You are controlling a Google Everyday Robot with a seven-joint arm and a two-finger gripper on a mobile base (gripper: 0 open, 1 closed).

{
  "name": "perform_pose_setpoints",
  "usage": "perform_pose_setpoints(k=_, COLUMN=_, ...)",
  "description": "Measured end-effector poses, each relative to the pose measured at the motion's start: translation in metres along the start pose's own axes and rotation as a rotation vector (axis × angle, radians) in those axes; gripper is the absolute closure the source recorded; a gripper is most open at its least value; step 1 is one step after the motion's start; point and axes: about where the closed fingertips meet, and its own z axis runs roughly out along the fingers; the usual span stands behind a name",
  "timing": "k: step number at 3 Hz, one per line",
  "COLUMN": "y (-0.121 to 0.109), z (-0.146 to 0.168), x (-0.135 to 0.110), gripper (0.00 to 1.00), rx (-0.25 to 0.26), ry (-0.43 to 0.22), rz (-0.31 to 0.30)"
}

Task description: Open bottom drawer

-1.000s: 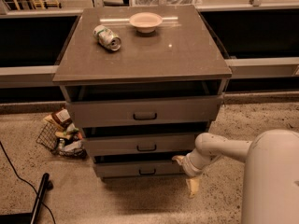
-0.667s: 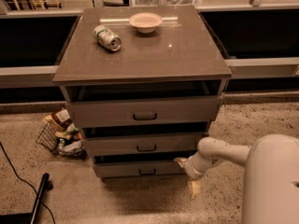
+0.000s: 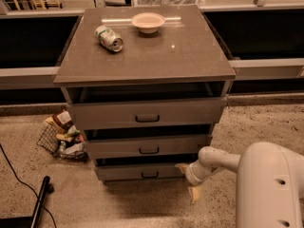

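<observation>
The two-finger gripper (image 3: 188,179) has moved down, spread empty beside the grey flat-fronted bottom drawer (image 3: 123,173). Its small dark handle (image 3: 149,175) remains ungrasped.

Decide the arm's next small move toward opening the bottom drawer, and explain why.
Probably shift the tool left to the handle of the bottom drawer. The tool sits open by the right end of that drawer's front, gripping nothing, while the handle lies at the front's middle.
</observation>
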Motion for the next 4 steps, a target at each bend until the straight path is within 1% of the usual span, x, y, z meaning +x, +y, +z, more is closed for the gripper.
perform_pose_setpoints(k=1, y=-0.015, z=0.021, x=0.014, gripper=0.0, rx=0.022, ry=0.014, rz=-0.002)
perform_pose_setpoints(k=2, y=-0.03, z=0.038, x=0.024, gripper=0.0, rx=0.036, ry=0.049, rz=0.002)
perform_pose_setpoints(k=3, y=-0.043, z=0.048, x=0.031, gripper=0.0, rx=0.053, ry=0.061, rz=0.003)
perform_pose_setpoints(k=4, y=-0.056, z=0.058, x=0.039, gripper=0.0, rx=0.063, ry=0.061, rz=0.026)
